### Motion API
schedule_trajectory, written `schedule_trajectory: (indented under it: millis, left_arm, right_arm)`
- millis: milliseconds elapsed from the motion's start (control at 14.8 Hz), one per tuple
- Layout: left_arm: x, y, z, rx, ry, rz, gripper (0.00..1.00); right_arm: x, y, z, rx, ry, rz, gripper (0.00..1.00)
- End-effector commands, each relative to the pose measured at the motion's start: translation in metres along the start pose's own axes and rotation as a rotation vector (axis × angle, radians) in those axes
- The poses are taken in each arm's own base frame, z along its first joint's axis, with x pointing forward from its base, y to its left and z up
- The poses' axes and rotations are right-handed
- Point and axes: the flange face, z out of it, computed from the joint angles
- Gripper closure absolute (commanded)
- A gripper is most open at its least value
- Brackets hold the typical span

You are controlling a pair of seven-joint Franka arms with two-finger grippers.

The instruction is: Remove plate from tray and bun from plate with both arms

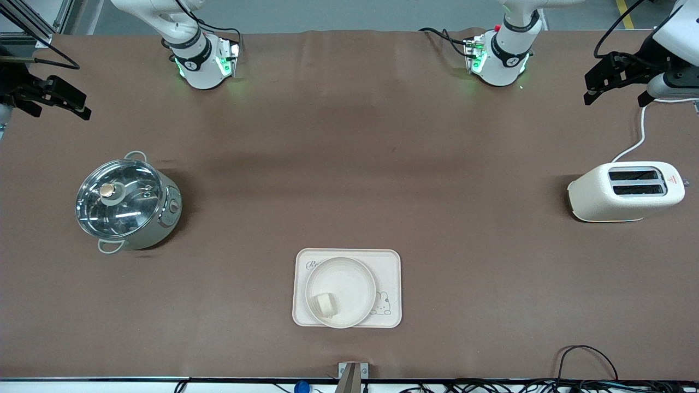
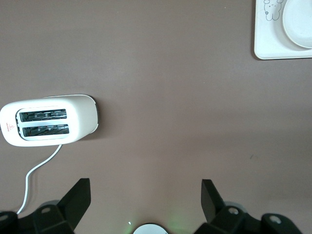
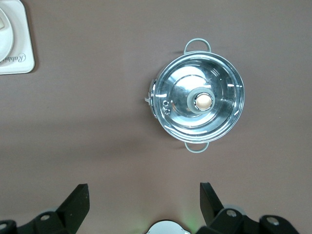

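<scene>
The round cream plate (image 1: 349,281) lies on the rectangular cream tray (image 1: 390,262), close to the table's front edge. On the plate, toward its nearer rim, sits the small pale bun (image 1: 324,304). My left gripper (image 1: 616,98) hangs open and empty over the left arm's end of the table; the left wrist view shows its gripper (image 2: 145,195) above bare cloth, with the plate (image 2: 300,24) far off. My right gripper (image 1: 59,106) hangs open and empty over the right arm's end. In the right wrist view its gripper (image 3: 144,197) is above bare cloth.
A white toaster (image 1: 625,191) with a white cord stands at the left arm's end. A steel pot with a glass lid (image 1: 126,203) stands at the right arm's end. Brown cloth covers the table. Cables lie along the front edge.
</scene>
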Motion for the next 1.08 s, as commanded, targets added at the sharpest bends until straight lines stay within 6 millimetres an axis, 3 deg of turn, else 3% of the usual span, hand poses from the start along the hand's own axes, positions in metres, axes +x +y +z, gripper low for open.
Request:
schedule_trajectory:
  millis: [0, 339, 610, 814, 1017]
  left_arm:
    - [0.002, -0.003, -0.006, 0.011, 0.007, 0.009, 0.00]
    - [0.002, -0.007, -0.012, 0.022, 0.020, 0.003, 0.00]
    - [0.000, -0.012, -0.016, 0.077, 0.017, -0.001, 0.00]
    - [-0.001, -0.012, -0.015, 0.076, 0.004, -0.002, 0.00]
    - [-0.001, -0.013, -0.015, 0.083, 0.008, 0.000, 0.00]
  right_arm:
    - [-0.013, 0.004, 0.002, -0.005, 0.024, 0.007, 0.00]
    - [-0.010, 0.021, 0.021, 0.003, -0.002, 0.044, 0.00]
    - [0.003, -0.007, 0.050, 0.044, 0.003, 0.007, 0.00]
    - [0.046, -0.046, 0.083, 0.171, 0.042, 0.016, 0.00]
    - [0.083, -0.136, 0.113, 0.194, 0.021, 0.129, 0.00]
